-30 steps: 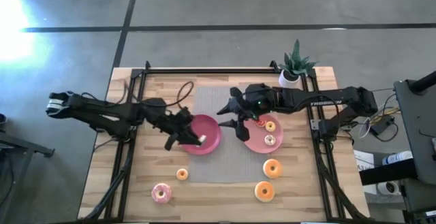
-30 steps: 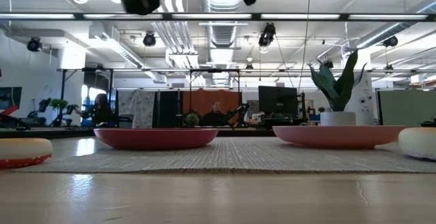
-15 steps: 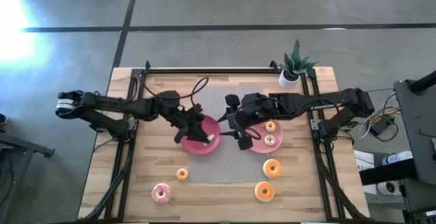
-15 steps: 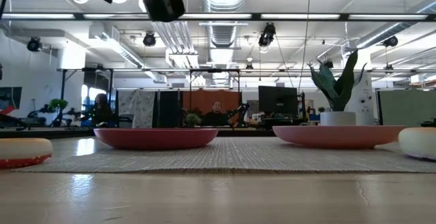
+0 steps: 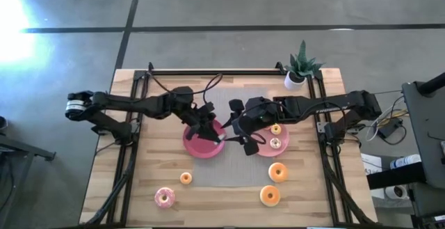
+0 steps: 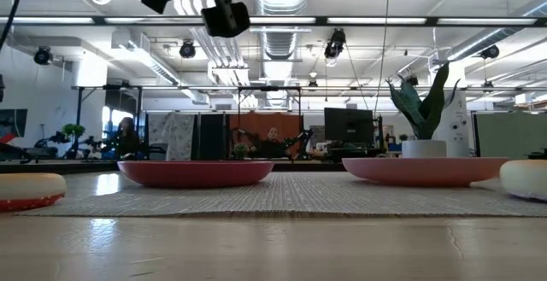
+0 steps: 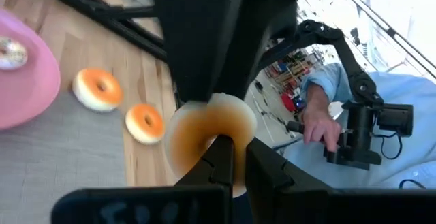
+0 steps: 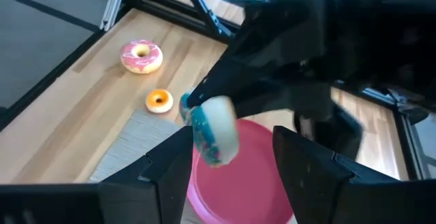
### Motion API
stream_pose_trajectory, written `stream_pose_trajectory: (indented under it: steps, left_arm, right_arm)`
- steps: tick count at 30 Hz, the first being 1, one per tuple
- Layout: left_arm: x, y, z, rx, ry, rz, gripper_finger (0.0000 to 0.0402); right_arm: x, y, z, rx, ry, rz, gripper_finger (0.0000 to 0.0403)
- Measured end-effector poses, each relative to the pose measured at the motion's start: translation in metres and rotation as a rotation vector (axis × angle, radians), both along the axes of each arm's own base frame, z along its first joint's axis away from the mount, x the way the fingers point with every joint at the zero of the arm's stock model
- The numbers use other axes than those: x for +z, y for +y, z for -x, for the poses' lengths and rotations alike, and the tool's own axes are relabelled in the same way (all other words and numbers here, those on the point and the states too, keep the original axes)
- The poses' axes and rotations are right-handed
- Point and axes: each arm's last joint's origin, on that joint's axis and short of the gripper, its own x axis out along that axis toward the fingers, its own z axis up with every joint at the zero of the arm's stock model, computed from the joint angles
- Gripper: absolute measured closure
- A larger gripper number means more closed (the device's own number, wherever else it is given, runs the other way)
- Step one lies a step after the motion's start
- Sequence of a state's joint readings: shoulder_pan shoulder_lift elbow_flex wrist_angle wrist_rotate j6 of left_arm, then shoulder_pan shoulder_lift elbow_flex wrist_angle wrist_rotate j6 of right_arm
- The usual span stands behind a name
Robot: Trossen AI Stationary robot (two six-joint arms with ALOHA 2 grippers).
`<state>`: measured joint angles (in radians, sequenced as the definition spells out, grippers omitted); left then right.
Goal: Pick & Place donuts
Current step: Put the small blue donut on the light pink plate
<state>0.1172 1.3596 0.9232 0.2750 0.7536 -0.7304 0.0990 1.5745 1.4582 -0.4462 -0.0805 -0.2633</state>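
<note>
My left gripper [image 5: 214,130] hangs above the left pink plate [image 5: 195,145], shut on a small donut [image 8: 212,134]. That donut is pale with blue icing in the right wrist view and shows a brownish face [image 7: 204,125] to the left wrist camera. My right gripper [image 5: 245,137] is open between the two plates, facing the held donut from close by. The right pink plate [image 5: 261,149] carries three small donuts [image 5: 276,129] [image 5: 274,143]. Several more donuts lie flat on the table near its near edge: small orange [image 5: 185,178], pink [image 5: 165,198], and two orange [image 5: 278,172] [image 5: 270,195]. My left gripper holds the donut by one side of its ring [image 7: 235,139]. One finger [image 7: 221,159] stands before the hole and the other [image 7: 266,176] sits outside the ring. The donut is lifted clear above the left plate and stands on edge.
A grey mat [image 5: 229,170] lies under both plates. A potted plant [image 5: 300,67] stands at the far right corner. Black frame rails [image 5: 128,159] run along the table's sides. In the left wrist view, a person in a blue sleeve [image 7: 327,94] is beyond the table.
My left gripper has carried the donut toward the table's right, from the left plate's middle to above its right part, close to the right gripper, staying high. My right gripper has shifted slightly toward the near edge and stayed open.
</note>
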Motion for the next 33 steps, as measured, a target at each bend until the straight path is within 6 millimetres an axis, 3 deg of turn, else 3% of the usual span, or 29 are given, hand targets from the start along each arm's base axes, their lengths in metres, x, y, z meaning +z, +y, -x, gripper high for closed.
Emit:
stream_pose_trajectory:
  steps: [7,24,33]
  left_arm:
    - [0.001,0.007,-0.002,0.005,-0.005,0.002,0.0401]
    - [-0.001,0.010,-0.003,0.061,0.029,0.027,0.0396]
    - [-0.006,0.013,-0.004,0.172,0.080,0.028,0.0293]
  right_arm:
    - [-0.003,0.000,0.002,-0.019,0.039,-0.039,0.0228]
    - [-0.003,-0.002,0.002,-0.027,0.050,-0.074,0.0366]
    - [-0.013,-0.009,0.008,-0.105,0.186,-0.142,0.0389]
